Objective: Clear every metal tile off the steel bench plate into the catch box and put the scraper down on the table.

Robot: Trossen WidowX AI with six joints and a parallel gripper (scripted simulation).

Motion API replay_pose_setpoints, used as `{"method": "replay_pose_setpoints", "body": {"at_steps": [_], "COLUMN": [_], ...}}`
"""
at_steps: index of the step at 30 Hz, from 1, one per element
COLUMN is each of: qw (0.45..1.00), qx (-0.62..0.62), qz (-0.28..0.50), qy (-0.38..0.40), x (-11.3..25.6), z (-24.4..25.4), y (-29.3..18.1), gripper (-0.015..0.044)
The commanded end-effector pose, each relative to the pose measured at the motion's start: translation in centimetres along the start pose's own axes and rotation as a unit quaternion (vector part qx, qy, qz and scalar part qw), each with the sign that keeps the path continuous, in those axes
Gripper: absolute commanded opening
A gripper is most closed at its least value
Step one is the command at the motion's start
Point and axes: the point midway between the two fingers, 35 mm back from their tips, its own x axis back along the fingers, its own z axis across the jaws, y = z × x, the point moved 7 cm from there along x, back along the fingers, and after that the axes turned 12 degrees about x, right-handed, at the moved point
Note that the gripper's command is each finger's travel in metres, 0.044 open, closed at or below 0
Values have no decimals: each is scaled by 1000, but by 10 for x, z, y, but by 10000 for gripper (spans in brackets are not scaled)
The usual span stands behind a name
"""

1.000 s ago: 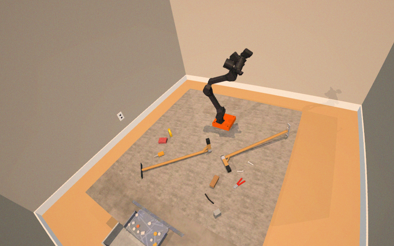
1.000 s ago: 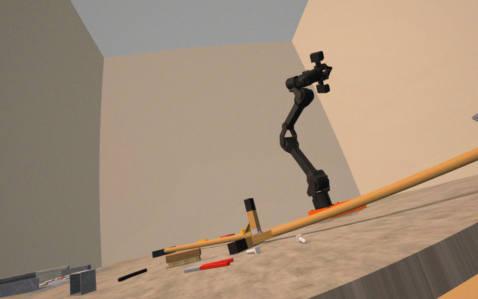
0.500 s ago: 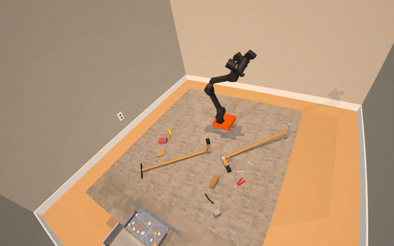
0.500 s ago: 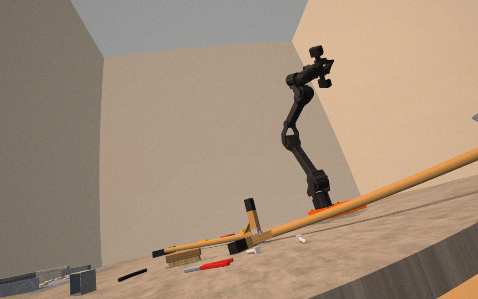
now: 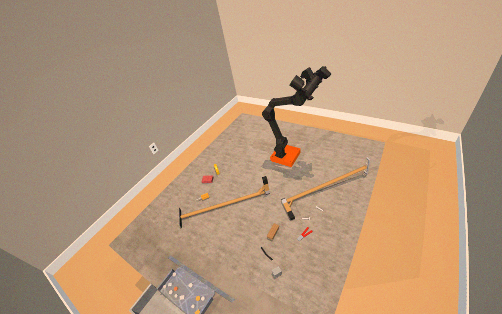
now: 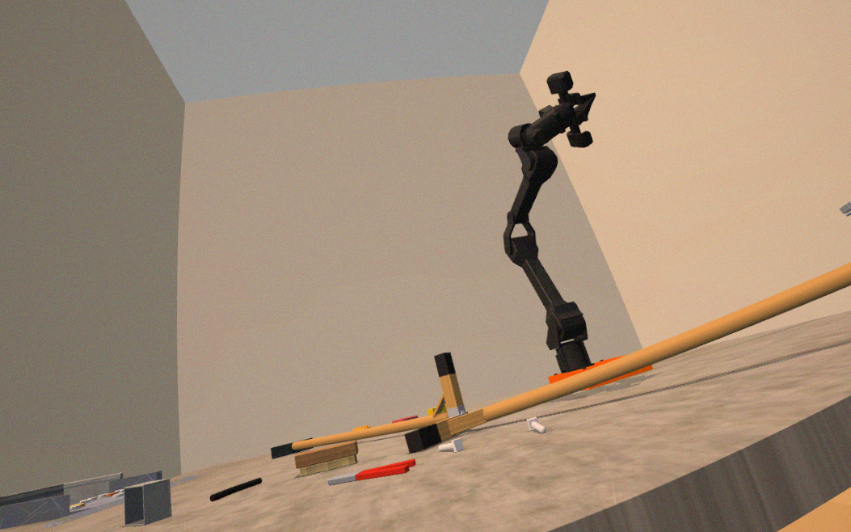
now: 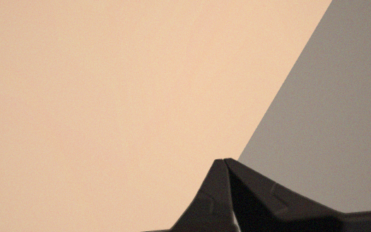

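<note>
My gripper (image 6: pixel 592 96) (image 7: pixel 222 167) is shut and empty, raised high above the table and pointing toward a wall. The long scraper (image 5: pixel 223 204) (image 6: pixel 376 432) lies on the table, with a wooden handle, a flat black blade (image 5: pixel 180 217) at the left and a black-tipped grip block (image 5: pixel 265 183) (image 6: pixel 448 383) at its other end. Several white and orange tiles, among them an orange tile (image 5: pixel 175 288) and a white tile (image 5: pixel 190 285), lie on the blue-grey bench plate (image 5: pixel 202 287). The grey catch box (image 5: pixel 140 299) adjoins the plate's far end, partly cut off by the frame.
A second long tool (image 5: pixel 326 183) (image 6: pixel 680 341) with a pronged grey head lies at the right. A wooden block (image 5: pixel 272 231), red-handled tool (image 5: pixel 305 234), black rod (image 5: pixel 266 253) and grey hollow block (image 5: pixel 276 272) lie between it and the plate. A bar (image 5: pixel 221 293) edges the plate.
</note>
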Motion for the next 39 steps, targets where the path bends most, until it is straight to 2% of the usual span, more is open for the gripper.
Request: {"method": "replay_pose_setpoints", "body": {"at_steps": [1, 39], "qw": [1000, 982], "qx": [1, -10], "qz": [15, 137], "qy": [-16, -133], "x": [3, 49], "z": [-8, -62], "y": [-7, -64], "gripper": [0, 0]}}
